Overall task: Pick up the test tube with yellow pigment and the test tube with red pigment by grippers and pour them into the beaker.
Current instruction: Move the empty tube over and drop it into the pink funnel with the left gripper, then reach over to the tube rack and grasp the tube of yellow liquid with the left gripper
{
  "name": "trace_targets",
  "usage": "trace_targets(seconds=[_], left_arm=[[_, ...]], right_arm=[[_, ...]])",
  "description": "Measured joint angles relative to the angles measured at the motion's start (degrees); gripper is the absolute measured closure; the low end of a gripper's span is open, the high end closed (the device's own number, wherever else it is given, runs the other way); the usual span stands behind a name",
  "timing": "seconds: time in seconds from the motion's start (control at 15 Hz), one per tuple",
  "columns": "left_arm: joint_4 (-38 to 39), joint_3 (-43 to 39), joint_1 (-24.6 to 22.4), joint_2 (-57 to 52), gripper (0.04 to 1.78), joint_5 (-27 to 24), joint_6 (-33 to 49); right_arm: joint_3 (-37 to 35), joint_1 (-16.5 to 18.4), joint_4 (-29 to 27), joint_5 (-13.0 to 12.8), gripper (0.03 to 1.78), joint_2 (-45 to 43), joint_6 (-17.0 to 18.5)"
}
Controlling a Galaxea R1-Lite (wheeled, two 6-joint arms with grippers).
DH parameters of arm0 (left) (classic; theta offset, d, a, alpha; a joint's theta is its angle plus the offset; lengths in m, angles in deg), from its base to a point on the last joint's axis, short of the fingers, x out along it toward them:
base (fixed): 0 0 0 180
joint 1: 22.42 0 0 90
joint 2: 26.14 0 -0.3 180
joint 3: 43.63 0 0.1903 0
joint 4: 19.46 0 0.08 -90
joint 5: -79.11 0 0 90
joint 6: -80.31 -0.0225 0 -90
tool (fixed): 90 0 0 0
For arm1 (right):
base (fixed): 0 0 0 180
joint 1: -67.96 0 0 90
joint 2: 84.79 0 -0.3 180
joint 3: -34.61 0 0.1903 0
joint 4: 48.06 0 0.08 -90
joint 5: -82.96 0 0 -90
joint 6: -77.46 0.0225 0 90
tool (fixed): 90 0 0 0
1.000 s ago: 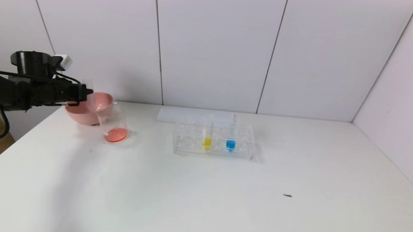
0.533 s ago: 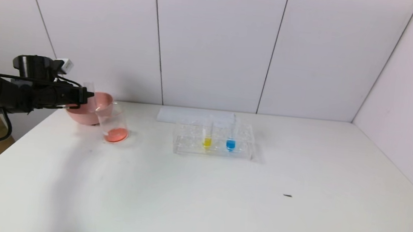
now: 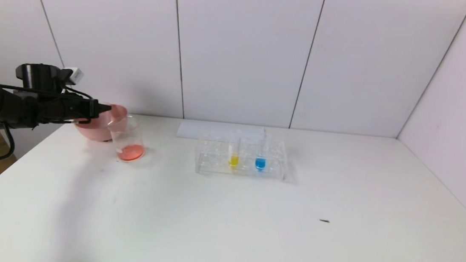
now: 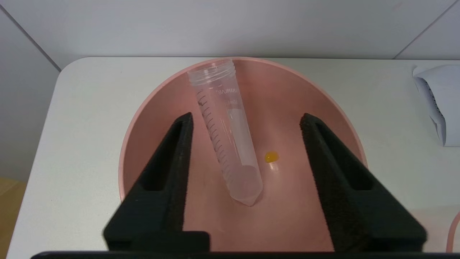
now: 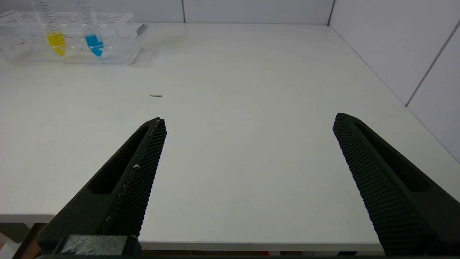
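Observation:
My left gripper [image 3: 104, 110] is open over the pink bowl [image 3: 91, 132]. In the left wrist view the gripper [image 4: 246, 120] has its jaws wide apart. An empty clear tube [image 4: 224, 129] lies loose in the bowl [image 4: 305, 93] between them, touching neither finger. No tube with red liquid is in view. The beaker [image 3: 127, 138] stands beside the bowl with red-orange liquid [image 3: 131, 152] at its bottom. The yellow tube [image 3: 234, 154] stands upright in the clear rack [image 3: 212, 163]; it also shows in the right wrist view [image 5: 54, 28]. My right gripper [image 5: 248, 117] is open and empty over the table's front edge.
A blue-liquid tube [image 3: 261, 157] stands in the rack beside the yellow one. A small yellow drop [image 4: 271, 157] sits in the bowl. A white sheet [image 3: 216, 131] lies behind the rack. A dark speck [image 3: 324, 220] lies right of centre.
The left gripper held the clear tube upright over the bowl before. It has now opened, and the tube lies in the bowl.

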Motion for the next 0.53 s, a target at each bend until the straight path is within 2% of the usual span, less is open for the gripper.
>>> trace_targets(seconds=[0.13,0.27,0.4,0.53], left_arm=[[0.0,0.0,0.0,-0.1,0.40,0.0,0.0],[0.0,-0.3,0.0,-0.4,0.18,0.0,0.0],[0.0,-0.5,0.0,-1.0,0.07,0.1,0.0],[-0.1,-0.8,0.0,-1.8,0.06,0.0,-0.1]], right_arm=[[0.0,0.0,0.0,0.0,0.11,0.0,0.0],[0.0,0.0,0.0,0.0,0.11,0.0,0.0],[0.0,0.0,0.0,0.0,0.11,0.0,0.0],[0.0,0.0,0.0,0.0,0.11,0.0,0.0]])
